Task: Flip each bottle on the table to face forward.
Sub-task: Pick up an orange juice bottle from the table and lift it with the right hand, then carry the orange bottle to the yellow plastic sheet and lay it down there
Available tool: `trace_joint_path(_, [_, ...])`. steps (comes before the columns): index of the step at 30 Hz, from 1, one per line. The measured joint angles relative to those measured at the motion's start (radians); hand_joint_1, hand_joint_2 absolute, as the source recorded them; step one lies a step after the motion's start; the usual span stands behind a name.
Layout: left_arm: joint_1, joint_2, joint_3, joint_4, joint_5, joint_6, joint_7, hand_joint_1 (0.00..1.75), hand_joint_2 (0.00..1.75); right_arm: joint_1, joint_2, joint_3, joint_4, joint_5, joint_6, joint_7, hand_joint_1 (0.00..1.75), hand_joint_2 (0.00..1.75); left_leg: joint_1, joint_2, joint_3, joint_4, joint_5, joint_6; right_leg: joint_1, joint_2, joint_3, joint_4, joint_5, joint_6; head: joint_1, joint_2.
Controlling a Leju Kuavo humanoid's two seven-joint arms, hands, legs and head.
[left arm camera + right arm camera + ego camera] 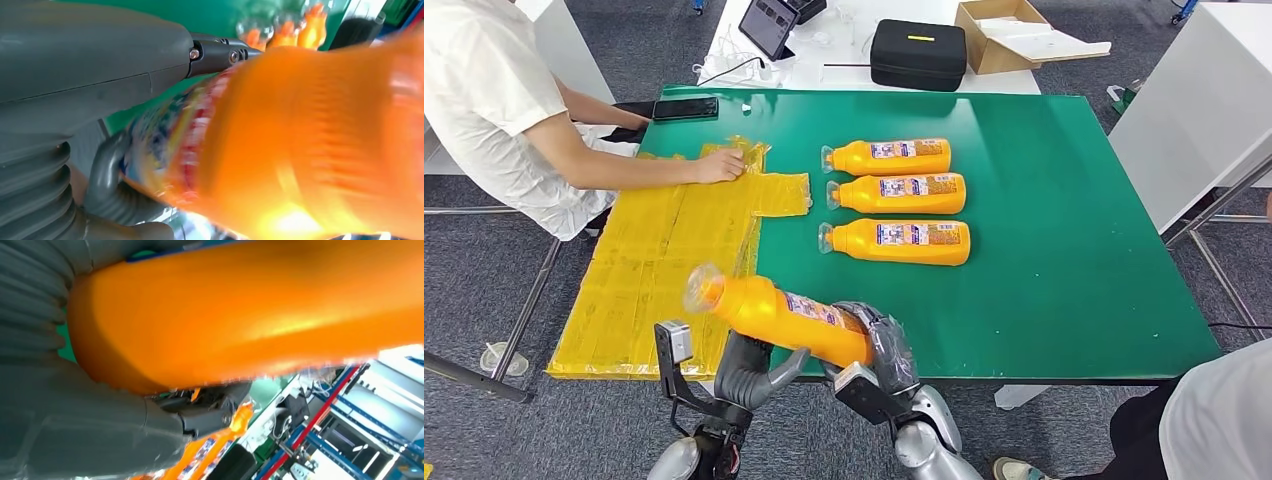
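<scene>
Four orange bottles show in the head view. Three of them lie in a row on the green table (1074,250), just above its middle: the far bottle (889,157), the middle bottle (899,193) and the near bottle (897,241). Each has its clear cap toward 9 o'clock and its printed label facing up; what is inside them cannot be told beyond the orange colour.

At about 6 o'clock, over the table's near edge, the held bottle (779,315) is off the surface, tilted with its cap toward 10 o'clock. The right hand (879,355) wraps its fingers around the base end, and the left hand (759,368) cups the body from beneath, thumb against the side.

At 9 o'clock, sheets of yellow plastic wrap (659,265) cover the table's left part, and a person's hand (717,166) rests on their far edge.

At 12 o'clock, beyond the green surface, a black case (917,54) and an open cardboard box (1014,35) sit on a white table; the box's contents cannot be told.
</scene>
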Motion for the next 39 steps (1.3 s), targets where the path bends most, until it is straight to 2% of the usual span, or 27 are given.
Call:
trace_joint_path(5, [0.003,-0.002,0.017,-0.022,0.091,-0.091,0.024,0.0,1.75,-0.036,0.016,0.019,0.067,-0.009,0.01,-0.008,1.54,1.75,0.0,0.0,0.0,0.0,0.0,0.0,0.0,0.0,0.0,0.0,0.0,0.0,0.0,0.0])
trace_joint_path(9, [0.006,-0.002,0.029,-0.034,0.109,-0.121,0.028,1.05,1.75,-0.057,0.028,0.03,0.111,-0.006,0.008,-0.016,1.57,1.75,0.0,0.0,0.0,0.0,0.0,0.0,0.0,0.0,0.0,0.0,0.0,0.0,0.0,0.0])
trace_joint_path(10, [0.007,-0.002,0.031,-0.035,0.109,-0.124,0.028,1.05,1.75,-0.06,0.031,0.033,0.12,-0.002,0.006,-0.018,1.57,1.75,0.0,0.0,0.0,0.0,0.0,0.0,0.0,0.0,0.0,0.0,0.0,0.0,0.0,0.0])
trace_joint_path(14, [0.008,-0.001,0.039,-0.037,0.105,-0.125,0.026,1.71,1.75,-0.067,0.036,0.045,0.147,0.008,-0.004,-0.021,1.55,1.75,0.0,0.0,0.0,0.0,0.0,0.0,0.0,0.0,0.0,0.0,0.0,0.0,0.0,0.0])
trace_joint_path(19, [0.008,-0.001,0.044,-0.035,0.064,-0.091,0.003,1.75,1.75,-0.072,0.043,0.061,0.166,0.038,-0.021,-0.019,1.55,1.75,0.0,0.0,0.0,0.0,0.0,0.0,0.0,0.0,-0.001,0.0,0.0,0.0,0.0,0.0])
trace_joint_path(24, [0.005,-0.011,0.041,-0.031,-0.026,0.003,-0.054,1.75,1.75,-0.077,0.048,0.085,0.176,0.058,-0.038,0.0,1.55,1.75,0.0,0.0,0.0,0.0,0.0,0.0,0.0,0.0,-0.001,0.0,0.0,0.0,0.0,0.0])
trace_joint_path(29, [0.005,-0.015,0.039,-0.03,-0.038,0.018,-0.062,1.75,1.75,-0.08,0.048,0.095,0.18,0.058,-0.042,0.004,1.51,1.75,0.0,0.0,0.0,0.0,0.0,0.0,0.0,0.0,-0.001,0.0,0.0,0.0,0.0,0.0])
trace_joint_path(30, [0.005,-0.015,0.039,-0.03,-0.041,0.022,-0.064,1.75,1.75,-0.08,0.048,0.096,0.181,0.058,-0.041,0.005,1.4,1.75,0.0,0.0,0.0,0.0,0.0,0.0,0.0,0.0,-0.001,0.0,0.0,0.0,0.0,0.0])
trace_joint_path(32, [0.004,-0.015,0.038,-0.03,-0.057,0.038,-0.074,1.75,1.75,-0.082,0.048,0.098,0.181,0.056,-0.039,0.007,0.64,1.75,0.0,0.0,0.0,0.0,0.0,0.0,0.0,0.0,-0.001,0.0,0.0,0.0,0.0,0.0])
trace_joint_path(33, [0.004,-0.016,0.037,-0.03,-0.066,0.046,-0.078,1.75,1.75,-0.083,0.048,0.1,0.181,0.053,-0.035,0.008,0.28,1.31,0.0,0.0,0.0,0.0,0.0,0.0,0.0,0.0,-0.001,0.0,0.0,0.0,0.0,0.0])
trace_joint_path(34, [0.003,-0.017,0.036,-0.03,-0.072,0.051,-0.082,1.75,1.75,-0.083,0.048,0.102,0.181,0.047,-0.028,0.01,0.0,0.87,0.0,0.0,0.0,0.0,0.0,0.0,0.0,0.0,-0.001,0.0,0.0,0.0,0.0,0.0])
trace_joint_path(36, [-0.002,-0.02,0.036,-0.03,-0.074,0.056,-0.085,1.75,1.75,-0.081,0.048,0.108,0.181,0.029,-0.011,0.012,0.0,0.0,0.0,0.0,0.0,0.0,0.0,0.0,0.0,0.0,-0.001,0.0,0.0,0.0,0.0,0.0])
trace_joint_path(39, [-0.01,-0.021,0.038,-0.033,-0.09,0.085,-0.096,1.71,1.75,-0.07,0.048,0.116,0.181,0.014,-0.01,0.004,0.0,0.0,0.0,0.0,-0.001,0.0,0.0,0.0,0.0,0.0,-0.001,0.0,0.0,0.0,0.0,0.0])
